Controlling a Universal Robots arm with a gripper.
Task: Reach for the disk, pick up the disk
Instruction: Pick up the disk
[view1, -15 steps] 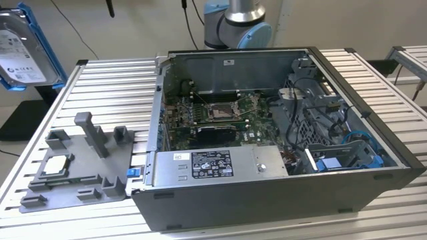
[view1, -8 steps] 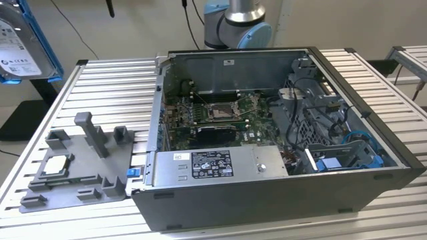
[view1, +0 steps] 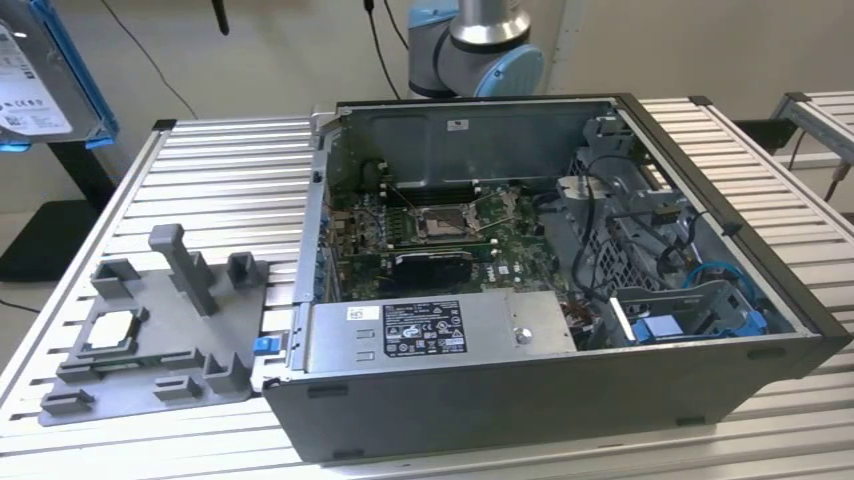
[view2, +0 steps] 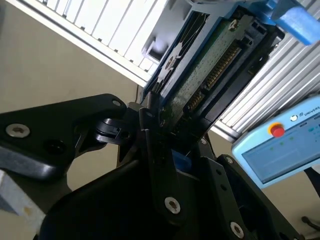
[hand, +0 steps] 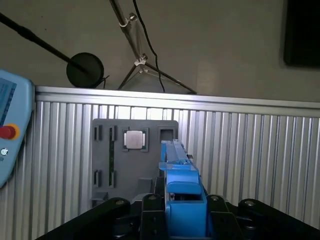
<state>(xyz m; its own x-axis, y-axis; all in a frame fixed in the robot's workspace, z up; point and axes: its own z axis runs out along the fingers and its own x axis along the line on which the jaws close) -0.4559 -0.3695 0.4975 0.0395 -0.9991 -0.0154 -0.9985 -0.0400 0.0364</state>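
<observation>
Judging the blue-framed silver metal disk (view2: 212, 62) stiff, weighty and shock-sensitive, we see our black claw (hand: 183, 206) clamped across its frame.

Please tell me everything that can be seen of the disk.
The disk is a flat silver metal drive with a white printed label, clipped in a bright blue plastic frame. It is raised and tilted, high at the exterior view's left, apart from the computer case. The second wrist view shows its underside: a green circuit board and a connector row. The end effector is shut on one end of it.
</observation>
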